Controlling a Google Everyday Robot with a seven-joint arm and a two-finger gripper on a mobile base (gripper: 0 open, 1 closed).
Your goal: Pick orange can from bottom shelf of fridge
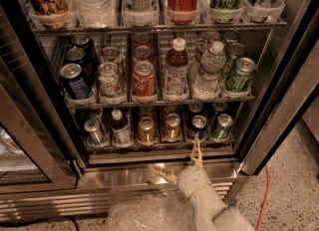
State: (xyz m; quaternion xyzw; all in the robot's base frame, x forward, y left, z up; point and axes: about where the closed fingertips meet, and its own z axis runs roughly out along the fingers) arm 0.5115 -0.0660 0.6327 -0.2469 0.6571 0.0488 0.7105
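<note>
The fridge [124, 176] stands open in the camera view. Its bottom shelf [159, 144] holds a row of small cans and a bottle in clear lanes. Two orange cans sit side by side in the middle, one [146, 129] on the left and one [172, 126] on the right, with more behind them. My gripper [174, 155] is open, low in front of the shelf's front edge and just below the right orange can. One finger [197, 151] points up and the other [162, 174] points left. It holds nothing.
On the bottom shelf are also a silver can [94, 131], a small bottle [119, 128], a blue can [198, 125] and a green can [222, 126]. The rack above holds a red Coca-Cola can [144, 78] and bottles. The glass door [30, 140] at left is closed. An orange cable [261, 195] lies on the floor.
</note>
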